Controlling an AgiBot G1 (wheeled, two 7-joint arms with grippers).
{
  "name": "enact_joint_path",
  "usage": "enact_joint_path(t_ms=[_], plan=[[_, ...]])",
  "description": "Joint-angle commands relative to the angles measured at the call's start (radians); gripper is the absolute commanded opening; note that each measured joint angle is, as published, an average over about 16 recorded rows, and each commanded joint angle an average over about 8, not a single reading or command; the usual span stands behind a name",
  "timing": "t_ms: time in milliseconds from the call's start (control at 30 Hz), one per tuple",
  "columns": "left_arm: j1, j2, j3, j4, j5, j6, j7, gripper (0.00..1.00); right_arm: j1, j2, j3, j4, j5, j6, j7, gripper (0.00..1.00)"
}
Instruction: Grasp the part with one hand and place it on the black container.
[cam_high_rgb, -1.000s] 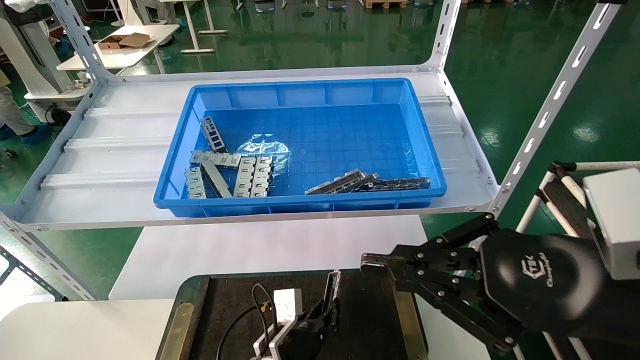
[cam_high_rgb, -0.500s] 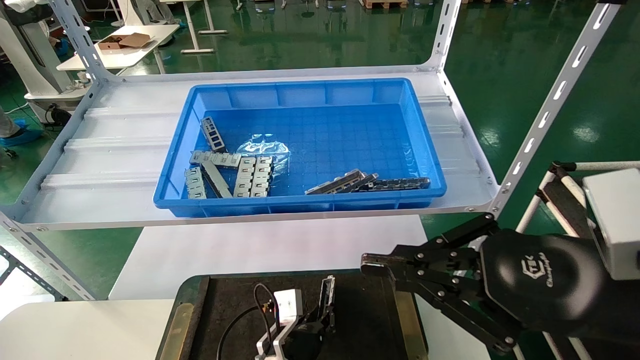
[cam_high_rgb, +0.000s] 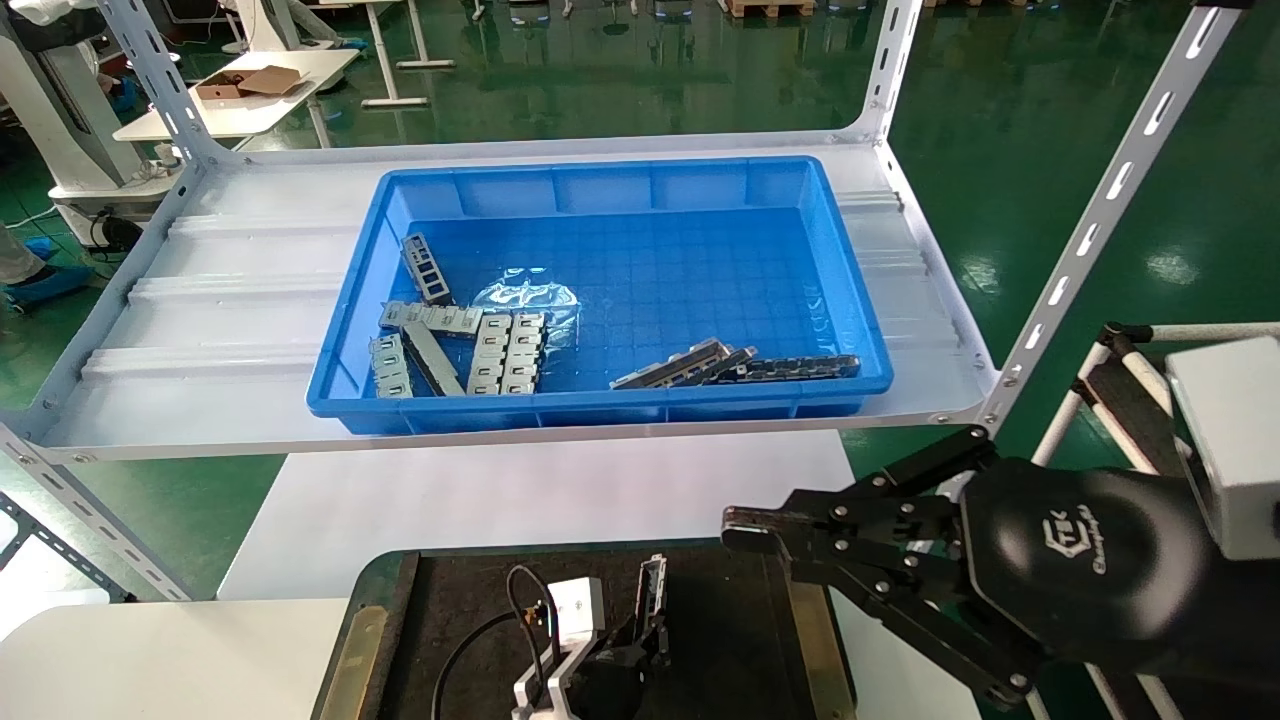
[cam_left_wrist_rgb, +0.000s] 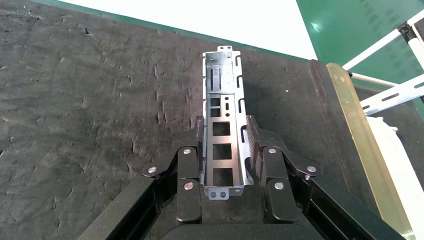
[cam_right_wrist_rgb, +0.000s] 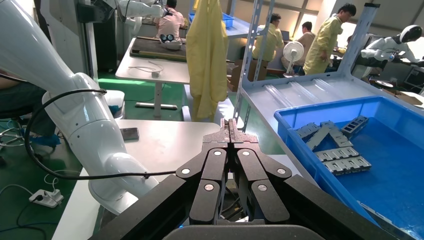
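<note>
While above tray, part (cam_left_wrist_rgb: 223, 125) between jaws

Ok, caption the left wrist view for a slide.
Left gripper holds the part over the black container.

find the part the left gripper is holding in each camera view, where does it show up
Head view: the part stands near the bottom centre, held by the left gripper over the black container.
Left wrist view: the part fills the centre, between the left gripper's fingers.
Right wrist view: not in it.
Shared landmark: the black container and its brass rim show in the head and left wrist views.
</note>
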Motion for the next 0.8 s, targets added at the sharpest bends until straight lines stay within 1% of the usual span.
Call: enact_joint_path(t_ms=[33, 67, 600, 700, 800], plan=[[-0.002, -0.001, 0.004, -0.003, -0.010, -0.002, 0.002, 1.00, 0.000, 0.000, 0.000, 0.000, 0.000, 0.000, 0.000, 0.99], [-0.003, -0.001, 0.005, -0.003, -0.012, -0.002, 0.002, 1.00, 0.000, 0.000, 0.000, 0.000, 0.000, 0.000, 0.000, 1.00], [-0.009, -0.007, 0.012, -0.021, -0.005, 0.000, -0.001, 1.00, 0.000, 0.000, -0.001, 0.000, 0.000, 0.000, 0.000, 1.00], [-0.013, -0.023, 0.011, -0.039, 0.006, 0.010, -0.001, 1.00, 0.000, 0.000, -0.001, 0.000, 0.000, 0.000, 0.000, 1.00], [-0.018, -0.055, 0.010, -0.073, 0.024, 0.038, 0.001, 1.00, 0.000, 0.000, -0.001, 0.000, 0.001, 0.000, 0.000, 1.00]])
